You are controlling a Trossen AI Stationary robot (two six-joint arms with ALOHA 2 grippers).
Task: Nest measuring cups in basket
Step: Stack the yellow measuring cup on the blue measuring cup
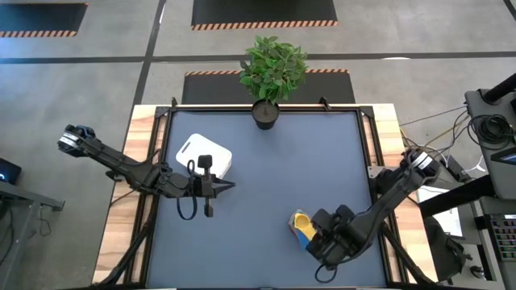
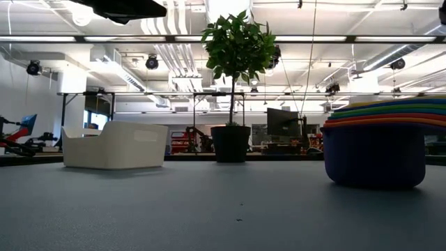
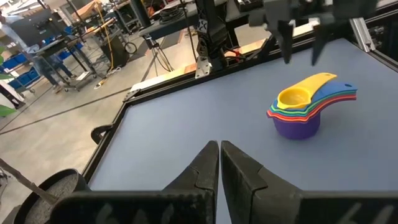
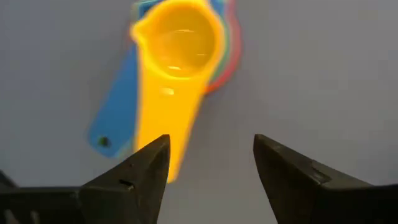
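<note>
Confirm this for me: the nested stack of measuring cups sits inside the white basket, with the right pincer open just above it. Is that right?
Not quite. The stack of measuring cups sits on the bare table, well apart from the white basket, as the high view shows. The rest holds: the right pincer is open just above the stack.

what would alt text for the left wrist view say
A nested stack of measuring cups, yellow cup on top and purple at the bottom, sits on the blue-grey table. The right gripper hangs open just above it, while the left gripper, shut, points toward it.
</note>
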